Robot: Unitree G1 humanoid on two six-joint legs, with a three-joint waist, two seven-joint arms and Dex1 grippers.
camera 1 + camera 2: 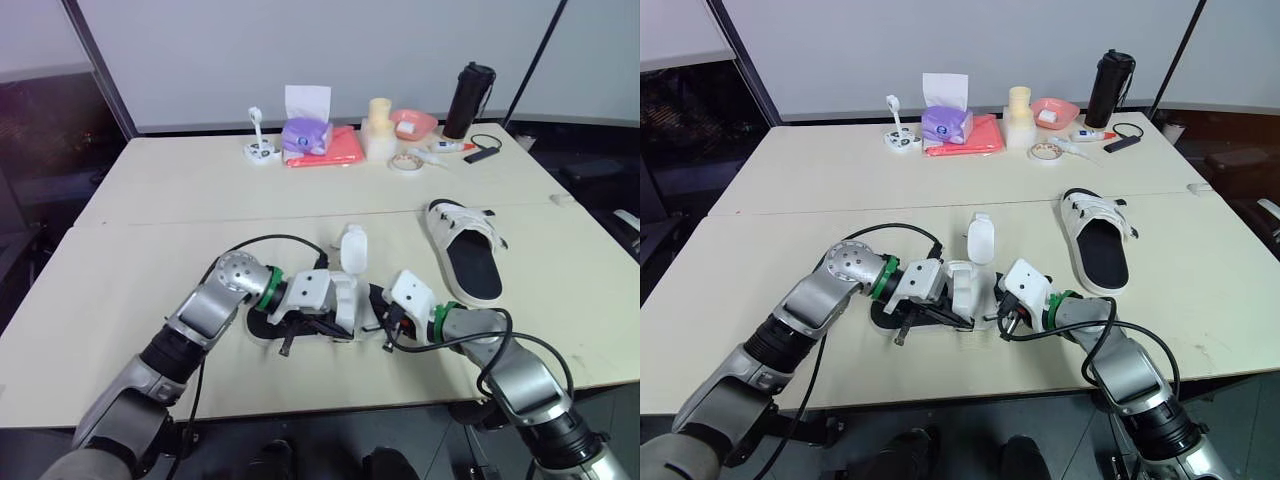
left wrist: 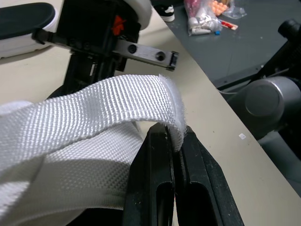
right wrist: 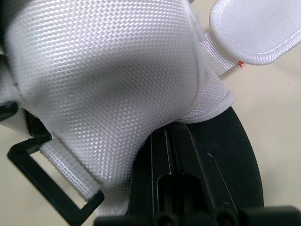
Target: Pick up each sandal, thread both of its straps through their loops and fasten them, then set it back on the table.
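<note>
One black-soled sandal with white straps [image 1: 330,305] lies near the table's front edge between my two grippers. My left gripper [image 2: 174,129] is shut on the end of a white webbing strap [image 2: 94,108] and holds it arched over the sandal. My right gripper [image 3: 167,134] is shut on the edge of the sandal's white upper [image 3: 94,70], beside a black loop [image 3: 47,188] and the black sole [image 3: 235,155]. A loose white strap flap [image 1: 353,247] points toward the far side. The second sandal [image 1: 465,250] lies flat at the right, untouched.
Along the far edge stand a tissue box [image 1: 305,130], a pink cloth [image 1: 335,150], a pale cylinder [image 1: 378,130], a pink bowl [image 1: 413,122], a tape roll [image 1: 405,162] and a black bottle [image 1: 468,100]. A black cable [image 1: 270,240] arcs by my left arm.
</note>
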